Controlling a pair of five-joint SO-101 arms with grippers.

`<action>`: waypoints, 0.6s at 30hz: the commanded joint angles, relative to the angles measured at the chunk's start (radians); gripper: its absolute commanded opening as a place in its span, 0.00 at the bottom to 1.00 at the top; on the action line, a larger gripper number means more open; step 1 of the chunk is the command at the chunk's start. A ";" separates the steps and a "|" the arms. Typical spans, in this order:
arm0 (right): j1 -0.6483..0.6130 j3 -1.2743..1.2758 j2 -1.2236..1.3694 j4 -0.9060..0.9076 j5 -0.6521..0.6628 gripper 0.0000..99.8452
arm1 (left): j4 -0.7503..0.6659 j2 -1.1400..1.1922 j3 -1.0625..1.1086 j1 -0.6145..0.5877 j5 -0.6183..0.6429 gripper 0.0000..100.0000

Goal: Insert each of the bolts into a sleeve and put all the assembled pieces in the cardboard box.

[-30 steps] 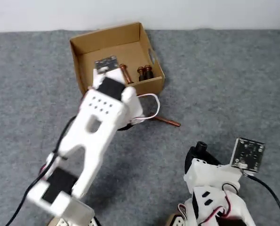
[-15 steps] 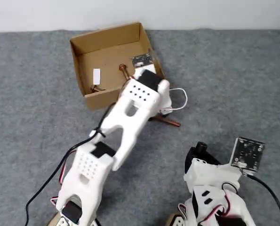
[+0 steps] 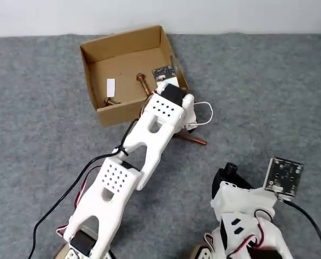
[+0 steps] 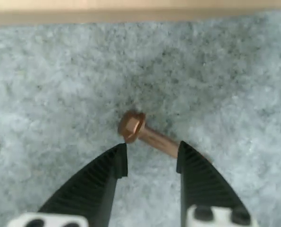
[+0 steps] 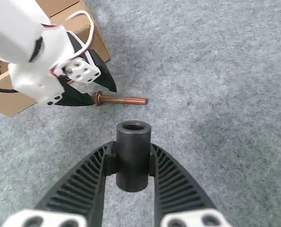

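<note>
A copper bolt (image 4: 132, 126) lies on the grey carpet just outside the cardboard box (image 3: 95, 56). My left gripper (image 4: 152, 153) is open and low over it, one finger on each side of the shaft behind the hex head. In the high view the bolt (image 3: 194, 140) sticks out from under the left arm (image 3: 160, 116). My right gripper (image 5: 133, 160) is shut on a black sleeve (image 5: 133, 142), held upright with its bore facing up, nearer the table's front than the bolt (image 5: 121, 100). Copper pieces (image 3: 143, 82) lie inside the box.
The box's front wall (image 4: 131, 13) stands close behind the bolt. The right arm's base (image 3: 244, 221) sits at the front right of the table. Grey carpet (image 3: 268, 97) stretches to the right of the box.
The left arm has swung from over the box to the right and come down over the bolt on the carpet. The right arm has not moved.
</note>
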 commanded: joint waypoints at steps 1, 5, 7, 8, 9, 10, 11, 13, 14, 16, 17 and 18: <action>0.013 -0.006 -0.001 -0.018 -0.008 0.01 | 0.025 0.038 -0.096 -0.005 0.006 0.18; 0.015 -0.006 -0.001 -0.018 -0.008 0.01 | 0.025 0.109 -0.120 -0.028 0.006 0.18; 0.015 -0.006 -0.001 -0.018 -0.008 0.01 | 0.025 0.133 -0.122 -0.049 0.006 0.18; 0.015 -0.006 -0.001 -0.018 -0.008 0.01 | 0.025 0.143 -0.120 -0.060 0.008 0.18; 0.015 -0.006 -0.001 -0.018 -0.008 0.01 | 0.025 0.149 -0.119 -0.072 0.008 0.18; 0.015 -0.006 -0.001 -0.018 -0.008 0.01 | 0.026 0.152 -0.119 -0.084 0.008 0.17; 0.015 -0.006 -0.001 -0.018 -0.008 0.01 | 0.026 0.152 -0.119 -0.095 0.008 0.15; 0.015 -0.006 -0.001 -0.018 -0.008 0.01 | 0.026 0.152 -0.124 -0.121 0.008 0.10; 0.015 -0.006 -0.001 -0.018 -0.009 0.01 | 0.026 0.152 -0.124 -0.132 0.006 0.08; 0.015 -0.006 -0.001 -0.018 -0.009 0.01 | 0.028 0.152 -0.122 -0.152 0.003 0.03; 0.015 -0.006 -0.001 -0.018 -0.009 0.01 | 0.028 0.152 -0.124 -0.160 0.000 0.02; 0.015 -0.006 -0.001 -0.018 -0.009 0.01 | 0.028 0.150 -0.124 -0.164 -0.009 0.02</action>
